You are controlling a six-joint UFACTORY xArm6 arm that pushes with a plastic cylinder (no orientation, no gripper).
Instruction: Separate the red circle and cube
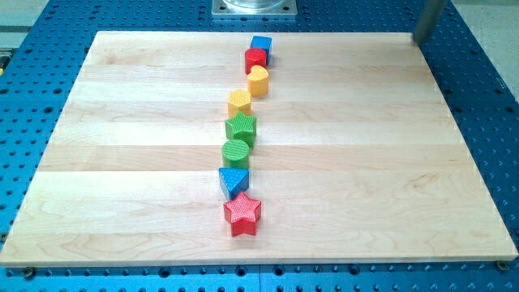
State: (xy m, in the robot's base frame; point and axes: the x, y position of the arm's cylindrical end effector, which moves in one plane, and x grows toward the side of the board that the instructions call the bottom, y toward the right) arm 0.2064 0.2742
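Pale wooden board (122,162) lies on a blue perforated table (486,97), and eight blocks run down its middle in a slightly bent line from the view's top to its bottom. At the top sits the blue cube (261,45), with the red circle (255,59) touching it just below and to the view's left. Pressed against the red circle's lower side is a yellow heart (258,80), then a yellow hexagon-like block (239,103), a green star-like block (241,128), a green cylinder (236,152), a blue triangle (234,181) and a red star (242,214), each close to its neighbour. My tip (421,39) is at the board's top right corner, well apart from every block, touching and holding nothing. The board's left and right halves carry no blocks.
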